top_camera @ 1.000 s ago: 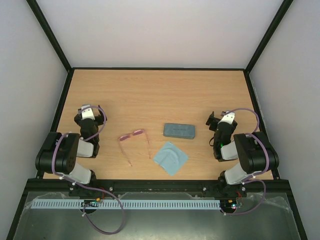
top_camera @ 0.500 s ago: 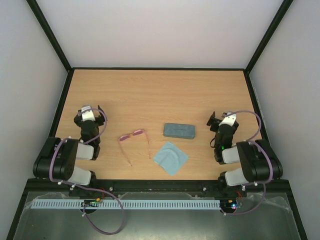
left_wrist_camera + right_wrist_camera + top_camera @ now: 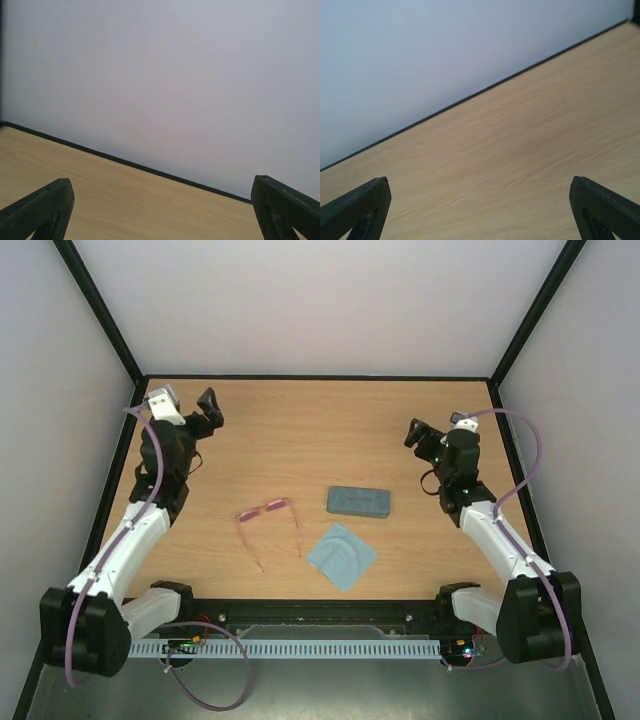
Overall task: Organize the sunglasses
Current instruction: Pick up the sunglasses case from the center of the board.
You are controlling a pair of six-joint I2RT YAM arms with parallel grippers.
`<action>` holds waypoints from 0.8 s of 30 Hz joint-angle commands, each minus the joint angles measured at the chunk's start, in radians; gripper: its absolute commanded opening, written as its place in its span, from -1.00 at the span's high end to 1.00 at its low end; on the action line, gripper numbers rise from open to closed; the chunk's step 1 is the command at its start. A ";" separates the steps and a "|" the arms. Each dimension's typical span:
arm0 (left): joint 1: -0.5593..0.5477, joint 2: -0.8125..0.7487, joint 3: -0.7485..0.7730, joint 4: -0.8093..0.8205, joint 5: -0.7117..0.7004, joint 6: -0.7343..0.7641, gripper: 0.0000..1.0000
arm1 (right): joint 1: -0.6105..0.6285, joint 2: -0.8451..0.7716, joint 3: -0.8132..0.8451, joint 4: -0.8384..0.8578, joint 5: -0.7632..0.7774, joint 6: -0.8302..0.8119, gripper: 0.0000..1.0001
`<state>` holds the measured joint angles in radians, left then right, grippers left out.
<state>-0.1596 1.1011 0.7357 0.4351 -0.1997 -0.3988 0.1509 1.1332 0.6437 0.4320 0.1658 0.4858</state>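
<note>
Pink sunglasses (image 3: 270, 520) unmoved, left end effector (image 3: 193, 410) and right end effector (image 3: 428, 438) reached forward — agape (empty).

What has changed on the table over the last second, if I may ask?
Both arms unfolded from their tucked pose and reached toward the far side: the left hand now near the far left corner, the right hand farther out on the right. Both stayed open, holding nothing. The sunglasses, grey-blue case and light blue cloth have not moved.
</note>
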 commanded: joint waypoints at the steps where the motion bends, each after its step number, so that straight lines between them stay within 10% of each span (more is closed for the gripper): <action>1: -0.009 -0.055 0.032 -0.212 0.340 -0.156 -0.99 | -0.016 0.029 0.153 -0.299 -0.242 0.057 -0.97; 10: 0.043 0.098 -0.098 0.062 0.793 -0.506 -0.99 | 0.054 0.479 0.547 -0.642 -0.328 -0.120 -0.97; 24: -0.491 0.016 -0.210 -0.230 0.332 -0.411 -0.99 | 0.133 0.643 0.332 -0.452 -0.441 -0.072 -0.97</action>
<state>-0.5560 1.0897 0.5449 0.2695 0.2413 -0.8162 0.2806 1.7855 1.0710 -0.0715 -0.2150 0.3862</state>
